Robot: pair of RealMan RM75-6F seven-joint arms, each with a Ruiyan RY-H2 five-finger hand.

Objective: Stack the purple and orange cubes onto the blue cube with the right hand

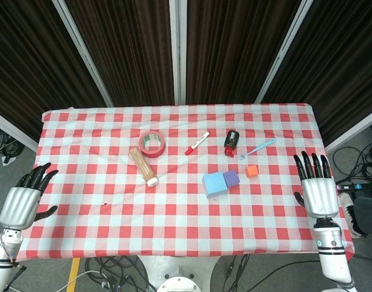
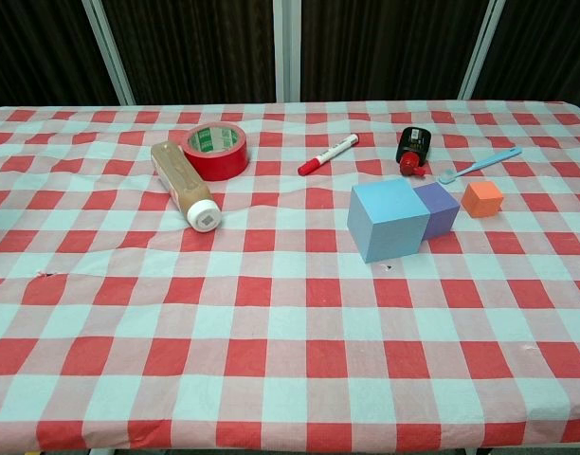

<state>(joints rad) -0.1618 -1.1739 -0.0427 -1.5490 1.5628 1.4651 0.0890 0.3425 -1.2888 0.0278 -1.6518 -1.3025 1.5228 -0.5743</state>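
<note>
The large blue cube (image 1: 214, 184) (image 2: 389, 220) sits right of the table's middle. A smaller purple cube (image 1: 231, 178) (image 2: 436, 209) touches its right side. The small orange cube (image 1: 252, 171) (image 2: 482, 199) stands a little further right, apart from both. My right hand (image 1: 316, 184) hovers at the table's right edge, fingers spread and holding nothing, well right of the cubes. My left hand (image 1: 27, 199) hangs off the left edge, open and empty. Neither hand appears in the chest view.
On the red-checked cloth (image 1: 113, 207) lie a red tape roll (image 1: 152, 143), a tan bottle on its side (image 1: 143, 166), a red marker (image 1: 197, 143), a black-and-red object (image 1: 231, 142) and a light blue toothbrush (image 1: 257, 148) just behind the orange cube.
</note>
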